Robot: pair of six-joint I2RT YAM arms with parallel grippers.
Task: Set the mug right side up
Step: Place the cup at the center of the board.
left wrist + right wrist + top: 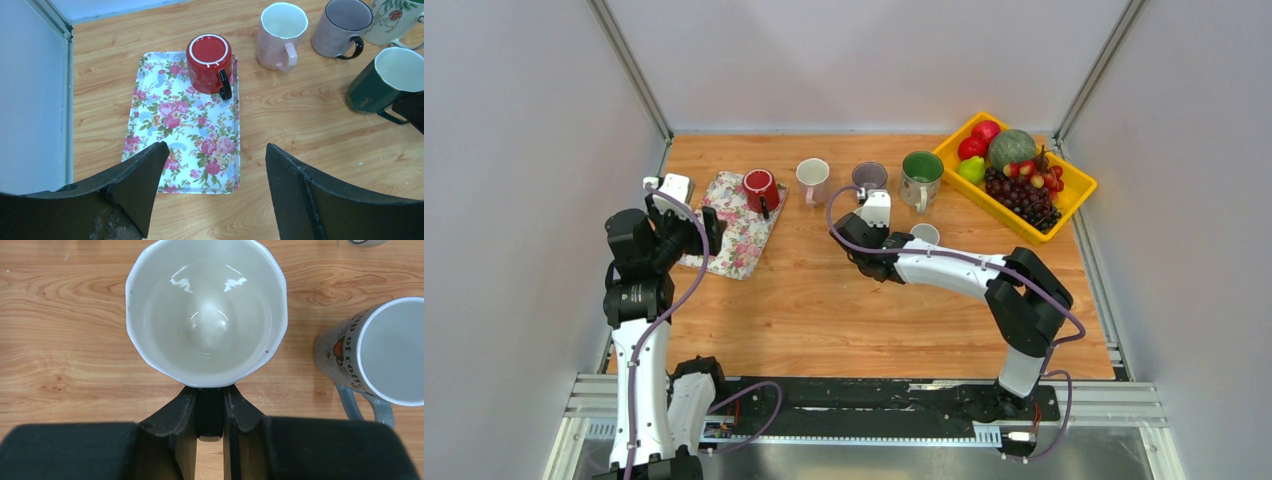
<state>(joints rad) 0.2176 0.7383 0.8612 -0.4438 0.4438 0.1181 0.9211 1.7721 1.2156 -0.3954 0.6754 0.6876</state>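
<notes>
Beside white-lined mug [206, 315], a printed mug [387, 352].

Wood-grain table [824, 320], light orange-brown w/ darker knots, forms the booth's work surface. Plain pale grey wall panels [864, 60] at back, L & R; no windows visible. Silver metal posts [631, 65] run up the rear corners. Near edge: ribbed aluminium rail [1124, 400] w/ black plate [854, 395] on it. Light even & soft, shadows faint.
</notes>
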